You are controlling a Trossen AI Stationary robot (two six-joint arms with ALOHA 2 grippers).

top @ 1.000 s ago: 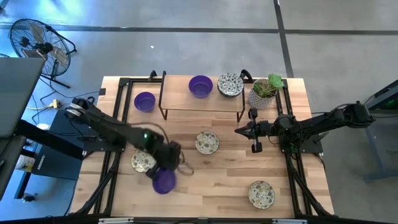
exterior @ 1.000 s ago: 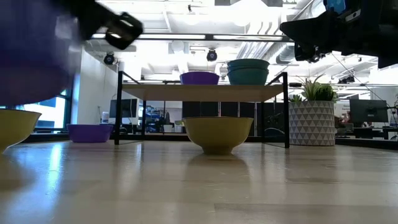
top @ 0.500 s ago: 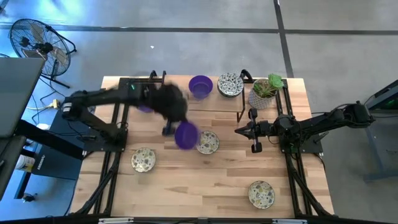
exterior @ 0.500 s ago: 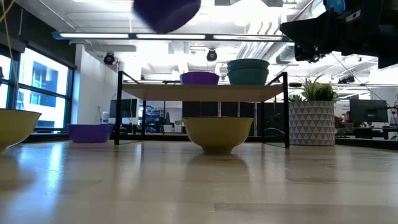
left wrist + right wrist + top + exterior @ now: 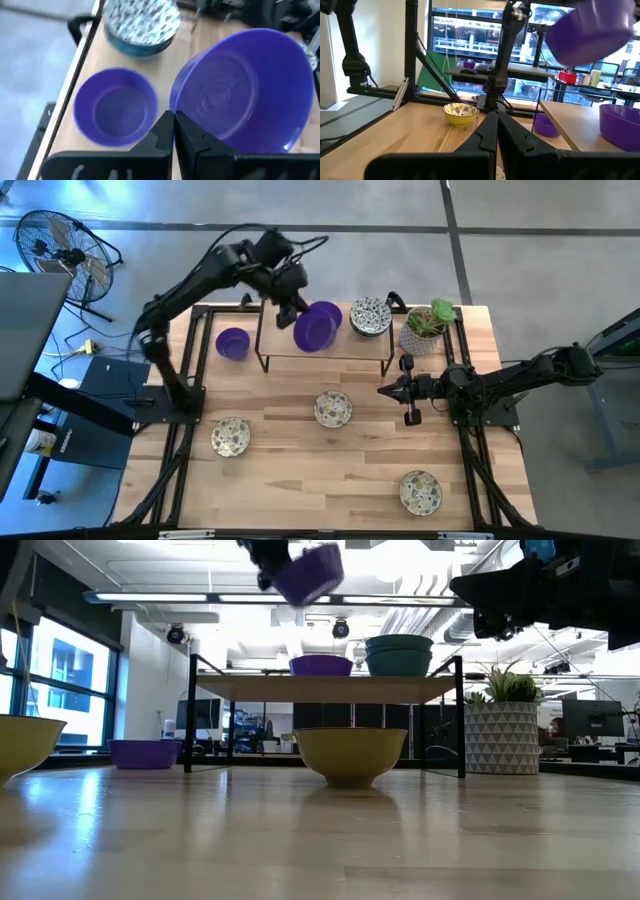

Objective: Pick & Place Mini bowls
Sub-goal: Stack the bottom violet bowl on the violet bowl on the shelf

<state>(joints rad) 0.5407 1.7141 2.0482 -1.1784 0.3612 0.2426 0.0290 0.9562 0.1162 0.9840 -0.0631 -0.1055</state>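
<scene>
The left end effector (image 5: 290, 300) is clamped shut on the rim of a purple bowl (image 5: 314, 330), held tilted in the air above the raised shelf (image 5: 325, 355) at the desk's (image 5: 330, 470) far side, its open mouth turned sideways and partly upward. Half a second ago that bowl hung lower, over the middle of the desk beside a speckled bowl (image 5: 333, 408); a second ago it was near the front left. On the shelf beneath sit a second purple bowl (image 5: 116, 107) and a stacked speckled one (image 5: 371, 316), close to where the carried bowl hangs. The right end effector (image 5: 407, 390), closed and empty, waits unmoved near the potted plant (image 5: 426, 326).
</scene>
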